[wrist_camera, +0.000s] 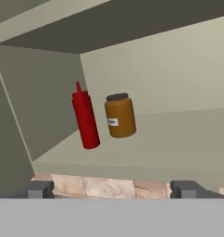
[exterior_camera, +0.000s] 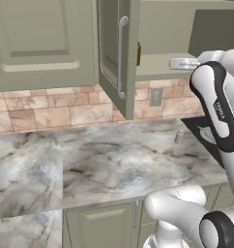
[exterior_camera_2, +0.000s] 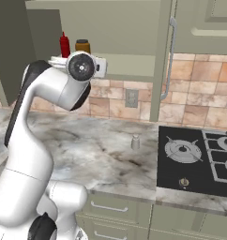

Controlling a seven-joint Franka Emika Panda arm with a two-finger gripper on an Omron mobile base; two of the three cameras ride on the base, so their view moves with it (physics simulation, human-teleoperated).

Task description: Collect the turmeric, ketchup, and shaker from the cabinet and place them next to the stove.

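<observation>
Nearest the base, the marble counter (exterior_camera: 114, 164) runs wide and bare along its front edge, with open surface on both sides of the shaker (exterior_camera_2: 135, 142), which stands upright on the stone just left of the stove (exterior_camera_2: 200, 161), close to its edge but not touching it. In the left base view the same shaker (exterior_camera: 179, 137) sits small and alone, well back from the counter lip. The stove's grey grates cover the black top at the right of the counter, and a strip of marble stays free in front of it. Above the counter, the tiled backsplash (exterior_camera_2: 195, 101) rises to the cabinet (exterior_camera_2: 129, 33), whose panelled door (exterior_camera: 114, 53) stands swung out toward the room, its long silver handle (exterior_camera: 121, 55) facing forward; the door's edge hangs over the counter to the arm's left. The gripper (wrist_camera: 111, 189) is raised to the level of the cabinet floor, its jaws spread wide and holding nothing, the fingertips (wrist_camera: 40, 189) just short of the shelf's front lip. Inside, on the cabinet floor, the ketchup (wrist_camera: 86, 118) and the turmeric (wrist_camera: 120, 115) stand upright beside each other near the left wall, ketchup to the left, a narrow gap between them, with bare floor stretching away to their right and in front of them.
</observation>
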